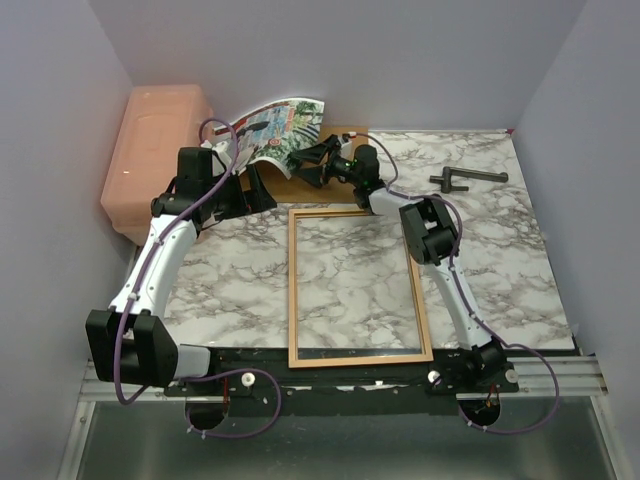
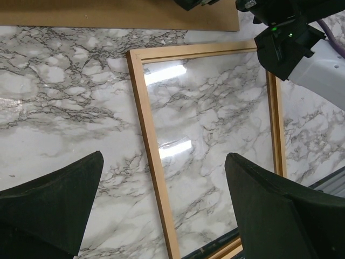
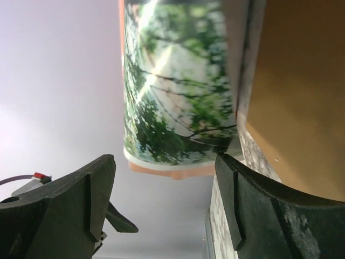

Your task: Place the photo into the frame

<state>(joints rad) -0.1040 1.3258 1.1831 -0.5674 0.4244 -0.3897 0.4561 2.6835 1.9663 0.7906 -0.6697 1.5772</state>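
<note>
The photo [image 1: 280, 125] stands curled at the back of the table, bowed up against the wall, with its green foliage in the upper middle of the right wrist view [image 3: 178, 81]. My right gripper [image 1: 303, 165] sits at its lower right edge. Its jaws are open [image 3: 164, 159], and the print's edge lies just past the fingertips with nothing between them. The thin wooden frame [image 1: 292, 290] lies flat in the middle of the marble table. My left gripper [image 1: 252, 188] hangs open [image 2: 164, 159] above the frame's left rail [image 2: 148, 140], holding nothing.
A plain brown backing board [image 1: 340, 133] lies flat under the photo at the back and shows in both wrist views [image 2: 118, 13] [image 3: 302, 97]. A pink plastic bin [image 1: 155, 150] stands at the far left. A black tool [image 1: 465, 178] lies at the back right.
</note>
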